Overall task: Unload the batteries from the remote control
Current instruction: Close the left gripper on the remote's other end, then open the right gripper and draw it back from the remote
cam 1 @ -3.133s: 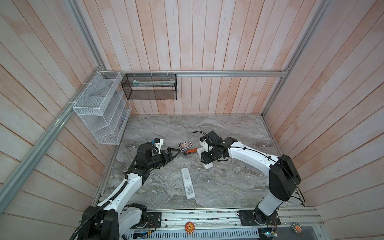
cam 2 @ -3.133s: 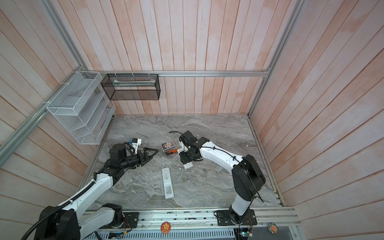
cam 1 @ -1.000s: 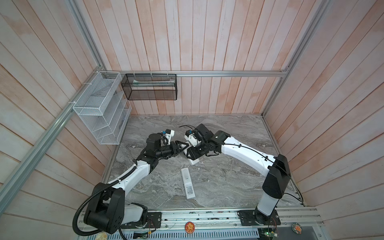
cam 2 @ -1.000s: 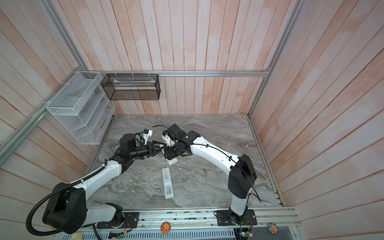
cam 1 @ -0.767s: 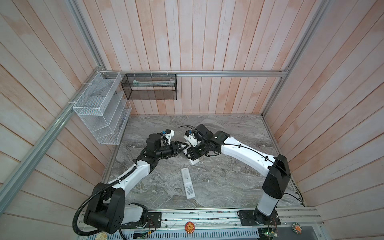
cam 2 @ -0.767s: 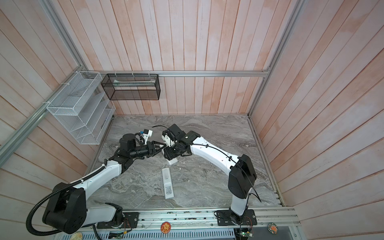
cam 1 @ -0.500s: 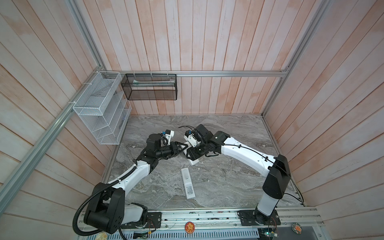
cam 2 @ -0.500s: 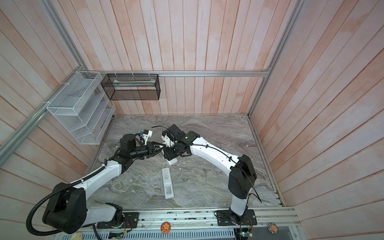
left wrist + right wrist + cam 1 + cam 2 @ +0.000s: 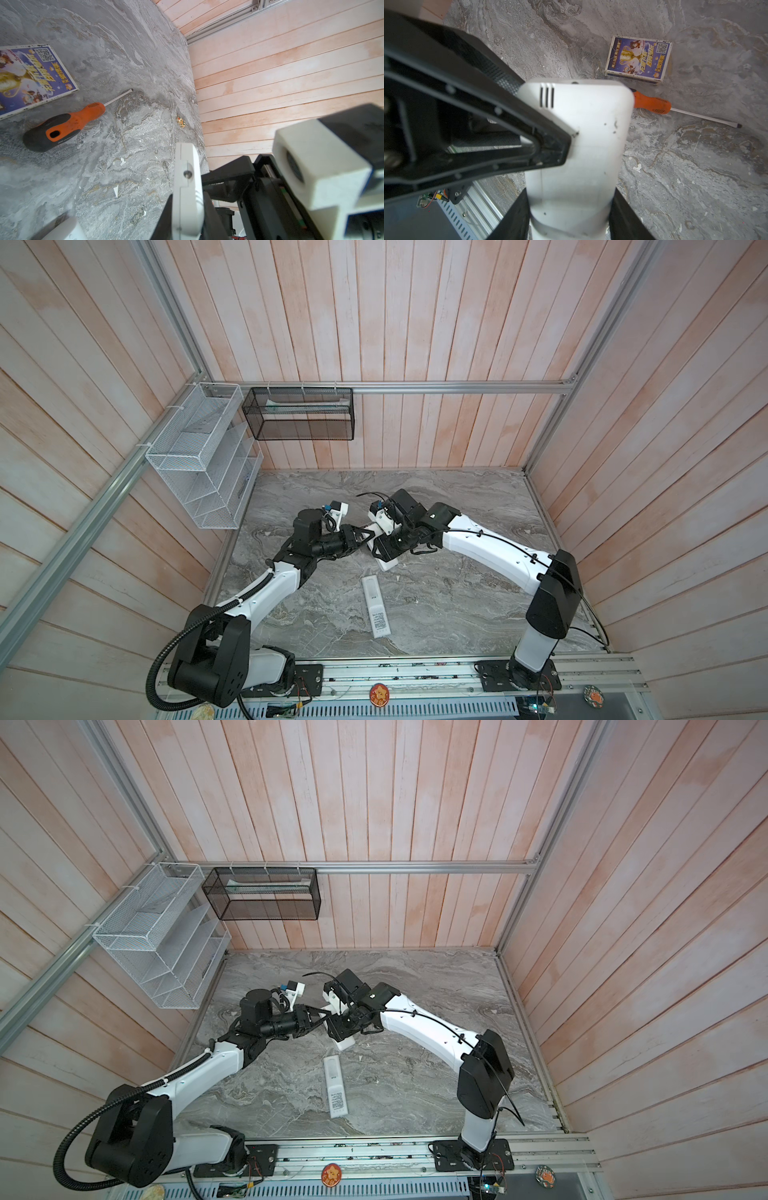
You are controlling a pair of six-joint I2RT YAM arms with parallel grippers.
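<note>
Left gripper [image 9: 368, 536] is narrowing from a second ago, fingers now pinching the held remote [image 9: 577, 135] across its faces; right gripper [image 9: 569, 212] is gripping its sides.

The table [image 9: 457, 510] has a grey, marble-veined top. Near the middle of its front edge a white remote control [image 9: 376, 608] lies flat, lengthwise from front to back, its labelled end towards the front edge; both top views show it [image 9: 336, 1088]. The wrist views show an orange-handled screwdriver [image 9: 652, 105] lying flat just beside a purple card box [image 9: 638, 59], the two not touching, with the box's printed face up [image 9: 31, 76]. Small white flecks [image 9: 116, 190] are scattered over the table near the screwdriver [image 9: 64, 126].
</note>
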